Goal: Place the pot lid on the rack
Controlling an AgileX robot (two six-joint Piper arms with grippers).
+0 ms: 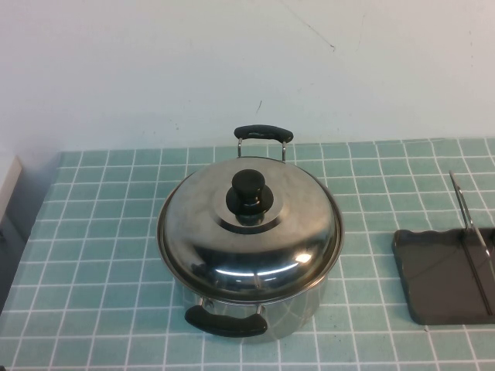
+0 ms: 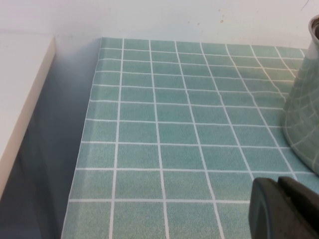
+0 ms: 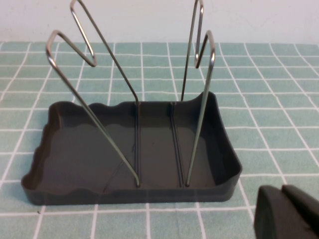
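Note:
The shiny domed pot lid with its black knob rests on the two-handled steel pot in the middle of the table. The dark grey rack with upright wire dividers lies at the right edge; the right wrist view shows it close. My left gripper is shut and empty, beside the pot's wall. My right gripper is shut and empty, just in front of the rack. Neither gripper shows in the high view.
The table is covered with a green tiled cloth. A white wall stands behind it. A pale ledge runs along the table's left side past a gap. The pot has black handles at the back and front.

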